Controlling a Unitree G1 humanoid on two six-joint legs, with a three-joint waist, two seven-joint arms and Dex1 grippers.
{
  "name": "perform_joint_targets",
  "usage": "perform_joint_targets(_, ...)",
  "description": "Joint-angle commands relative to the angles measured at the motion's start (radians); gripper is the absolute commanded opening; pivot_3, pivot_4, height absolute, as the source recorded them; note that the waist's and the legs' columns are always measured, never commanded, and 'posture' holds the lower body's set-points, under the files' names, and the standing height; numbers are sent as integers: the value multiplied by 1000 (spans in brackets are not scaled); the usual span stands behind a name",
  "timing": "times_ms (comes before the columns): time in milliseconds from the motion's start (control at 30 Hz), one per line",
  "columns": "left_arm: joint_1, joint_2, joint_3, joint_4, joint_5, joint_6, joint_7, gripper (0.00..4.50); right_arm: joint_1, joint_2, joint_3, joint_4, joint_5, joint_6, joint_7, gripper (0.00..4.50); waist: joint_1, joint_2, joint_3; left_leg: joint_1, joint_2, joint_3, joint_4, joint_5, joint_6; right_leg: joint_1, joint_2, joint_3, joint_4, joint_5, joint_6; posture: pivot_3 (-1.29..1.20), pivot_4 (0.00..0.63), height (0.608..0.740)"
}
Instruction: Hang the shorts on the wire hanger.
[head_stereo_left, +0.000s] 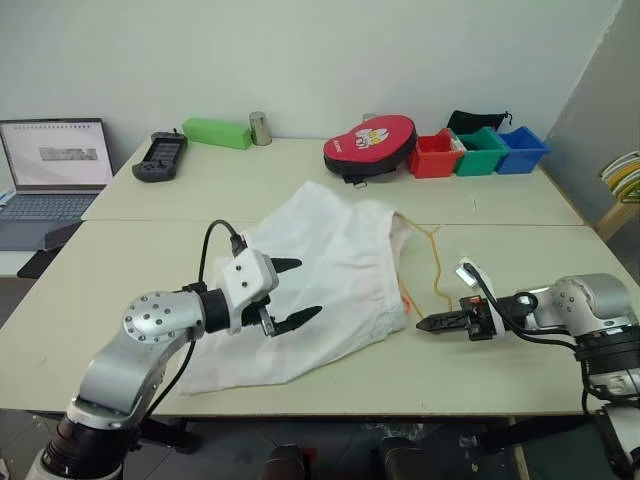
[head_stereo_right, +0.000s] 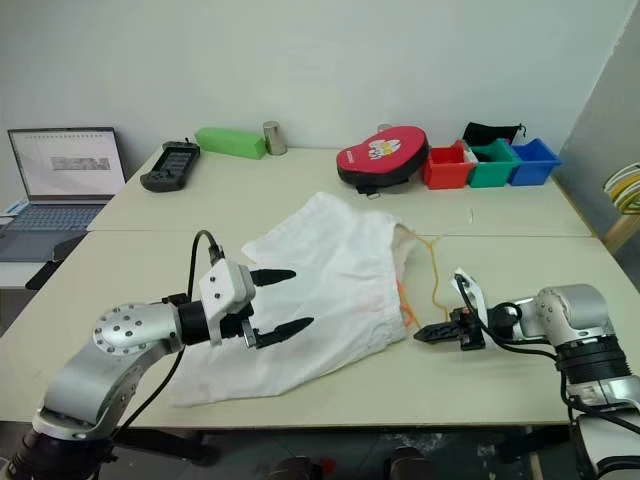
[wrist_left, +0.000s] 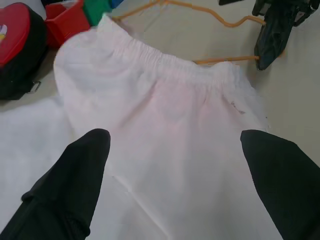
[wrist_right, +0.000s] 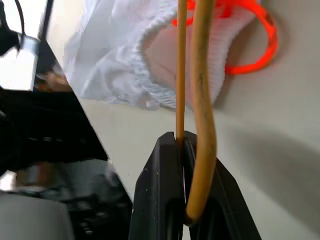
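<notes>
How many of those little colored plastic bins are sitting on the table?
3, side by side in a row at the table's far right: the red bin nearest the red pouch, the green bin in the middle, the blue bin at the outer end.

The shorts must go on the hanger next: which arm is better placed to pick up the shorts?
The left. Its gripper is open right over the shorts, while the right gripper is shut on the wire hanger beside the waistband.

- Counter (head_stereo_left: 500, 370): I see a pale top with a seam across it.
- Near half: the shorts (head_stereo_left: 320, 290) lie spread flat, the wire hanger (head_stereo_left: 436, 262) just beside their waistband.
- Far half: red pouch (head_stereo_left: 370, 146), three bins (head_stereo_left: 478, 152), green box (head_stereo_left: 216, 132), metal can (head_stereo_left: 260, 128), black controller (head_stereo_left: 160, 157).
</notes>
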Motion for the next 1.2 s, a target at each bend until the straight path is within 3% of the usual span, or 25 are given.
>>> perform_joint_targets(33,-100,27,47,88,-8,-24,-27,4452,-84,4,-60,-38,72,73,22,0,-3,0,0,1,0,0,0,0,0,0,0,0,1,0,0,10,36,740)
perform_joint_targets(300,-99,5,13,107,19,-64,-40,4452,40,-44,-52,-120,90,89,24,0,-4,1,-2,-1,1,-1,-1,0,0,-1,-3,0,1,3,-4,-6,30,740)
perform_joint_targets(467,-130,-18,-15,107,29,-79,-49,4452,-14,108,-214,29,91,272,-130,0,-9,0,-2,-1,0,-1,0,0,0,-1,-4,2,0,3,-4,-12,27,740)
perform_joint_targets(533,-156,-12,-15,124,27,-83,-64,4452,-39,130,-226,41,67,236,-163,0,-11,0,-2,0,0,0,0,0,0,-1,-3,3,2,3,-4,-11,21,740)
perform_joint_targets(800,-408,122,10,348,7,-94,-258,4452,-71,0,47,-152,-180,-242,-91,0,-10,1,-3,0,-1,1,1,1,1,-1,2,1,3,1,0,-2,10,740)
perform_joint_targets(967,-701,201,-46,680,88,-200,-446,4452,-135,-4,218,-146,-429,-527,-115,0,-15,1,-3,-2,-1,2,0,1,1,-5,1,1,4,1,0,16,4,740)
perform_joint_targets(1200,-885,129,-161,1012,238,-473,-565,4452,-210,75,313,-85,-649,-746,-171,0,-10,4,-8,-13,-2,2,1,3,-2,-17,1,1,7,5,-6,14,3,740)
